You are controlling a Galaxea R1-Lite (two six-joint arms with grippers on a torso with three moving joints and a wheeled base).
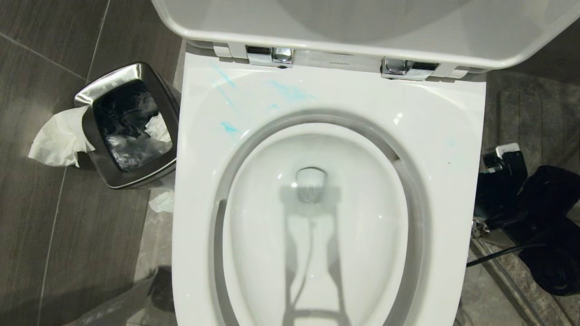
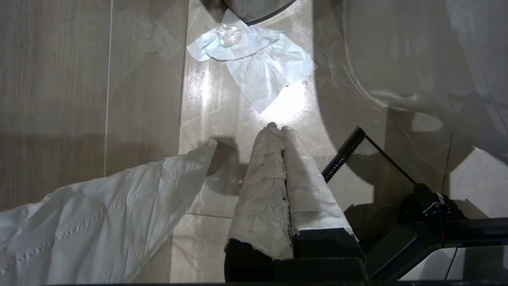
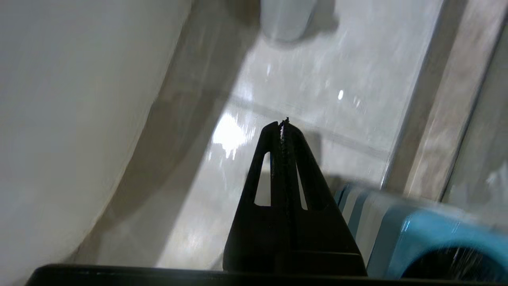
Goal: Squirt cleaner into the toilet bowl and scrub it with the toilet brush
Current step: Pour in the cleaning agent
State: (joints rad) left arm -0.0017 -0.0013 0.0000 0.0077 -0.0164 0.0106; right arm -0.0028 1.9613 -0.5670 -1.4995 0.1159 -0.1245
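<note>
while head view shows toilet bowl (image 1: 326, 149) only, right tool (image 3: 282, 124) clenched empty beside holder (image 3: 416, 238).

No readable text anywhere; faint mark between toilet bowl (image 1: 317, 90) hinges, illegible.

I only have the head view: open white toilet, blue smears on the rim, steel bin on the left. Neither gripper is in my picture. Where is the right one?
Observer: The right gripper is shut and empty, low beside the white ceramic toilet bowl.
Operator: Any brush holder nearby?
Observer: Yes, the square blue-and-grey ribbed holder sits next to that gripper; no handle shows in it.
Operator: And the left?
Observer: The left gripper, wrapped in white tissue, is shut above the floor, near a crumpled white tissue sheet.
</note>
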